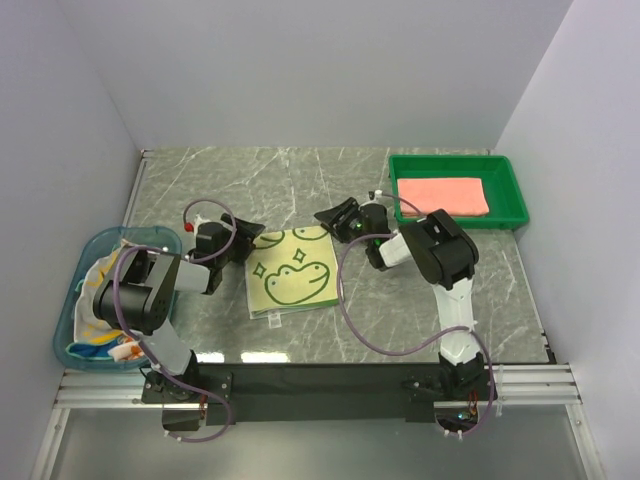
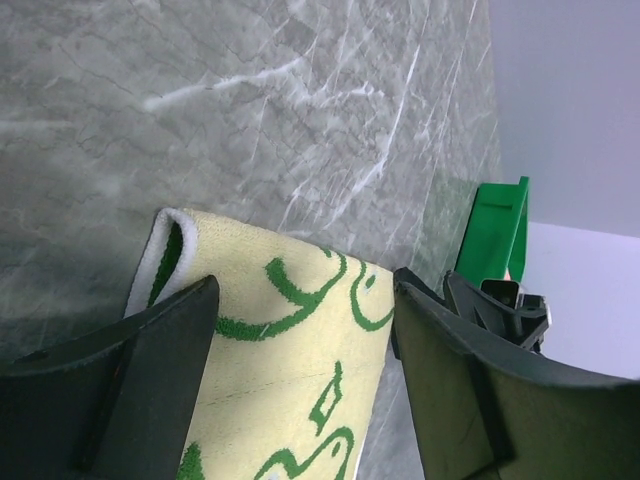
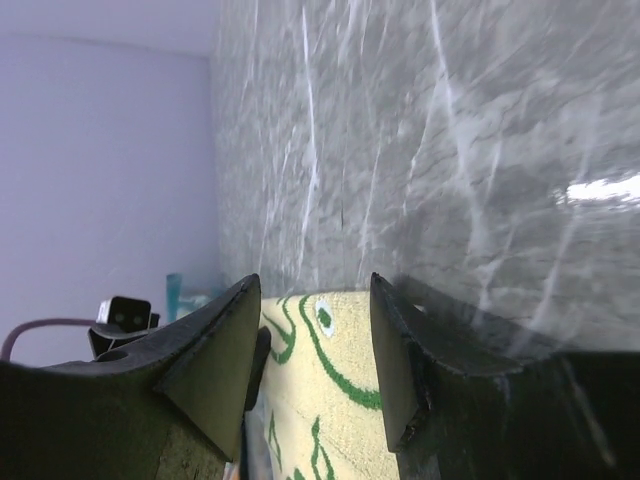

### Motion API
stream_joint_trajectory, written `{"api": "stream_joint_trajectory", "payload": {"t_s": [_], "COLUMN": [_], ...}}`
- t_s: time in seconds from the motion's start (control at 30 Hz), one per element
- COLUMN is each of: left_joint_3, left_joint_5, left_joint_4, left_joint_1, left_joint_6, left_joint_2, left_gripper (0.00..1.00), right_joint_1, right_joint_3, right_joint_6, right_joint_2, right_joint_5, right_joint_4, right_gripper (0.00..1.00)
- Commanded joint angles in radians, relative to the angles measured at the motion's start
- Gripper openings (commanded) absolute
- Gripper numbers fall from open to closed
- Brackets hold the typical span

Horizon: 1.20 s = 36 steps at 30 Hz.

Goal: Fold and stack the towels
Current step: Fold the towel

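Note:
A pale yellow towel with green frog shapes point(image 1: 290, 272) lies folded flat on the table between the arms. My left gripper point(image 1: 245, 232) is open and empty just over its far left corner. The towel fills the gap between the fingers in the left wrist view point(image 2: 290, 370). My right gripper point(image 1: 338, 218) is open and empty over the far right corner, with the towel below it in the right wrist view point(image 3: 335, 400). A salmon-pink towel point(image 1: 443, 196) lies folded in the green tray point(image 1: 455, 160). More towels point(image 1: 100, 300) are bunched in the blue basket point(image 1: 130, 232).
The green tray stands at the back right, and its edge shows in the left wrist view point(image 2: 495, 230). The blue basket sits at the left edge, beside the left arm. Grey walls close in the table on three sides.

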Motion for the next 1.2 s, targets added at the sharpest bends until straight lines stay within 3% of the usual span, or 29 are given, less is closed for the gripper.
{"api": "stream_joint_trajectory", "payload": {"t_s": [0.0, 0.13, 0.23, 0.43, 0.63, 0.93, 1.0, 1.1, 1.17], "left_joint_3": [0.004, 0.09, 0.144, 0.152, 0.15, 0.198, 0.204, 0.219, 0.234], "left_joint_5": [-0.01, 0.004, 0.003, -0.013, -0.014, -0.157, -0.184, -0.183, -0.169], "left_joint_4": [-0.095, -0.187, -0.272, -0.35, -0.512, -0.865, -0.937, -1.002, -1.058], "left_joint_1": [0.007, 0.005, 0.005, 0.005, -0.013, -0.045, -0.045, -0.045, -0.045], "left_joint_6": [0.026, 0.063, 0.095, 0.114, 0.182, 0.322, 0.354, 0.376, 0.394], "left_joint_2": [-0.003, -0.047, -0.09, -0.202, -0.291, -0.564, -0.607, -0.676, -0.705], "left_gripper": [0.79, 0.82, 0.85, 0.79, 0.75, 0.83, 0.86, 0.99, 1.0], "right_joint_1": [-0.024, -0.029, -0.027, -0.012, 0.102, 0.339, 0.364, 0.41, 0.441], "right_joint_3": [-0.02, -0.002, 0.027, 0.055, 0.099, 0.07, 0.053, 0.017, -0.019], "right_joint_6": [-0.052, -0.143, -0.244, -0.47, -0.713, -0.78, -0.769, -0.752, -0.744], "right_joint_2": [-0.06, -0.139, -0.228, -0.405, -0.495, -0.483, -0.471, -0.466, -0.471], "right_joint_5": [0.065, 0.037, 0.013, 0.016, 0.106, 0.289, 0.322, 0.338, 0.342], "right_joint_4": [-0.045, -0.131, -0.284, -0.638, -1.061, -1.28, -1.318, -1.353, -1.373], "right_gripper": [0.55, 0.55, 0.55, 0.49, 0.41, 0.4, 0.4, 0.4, 0.4]}}
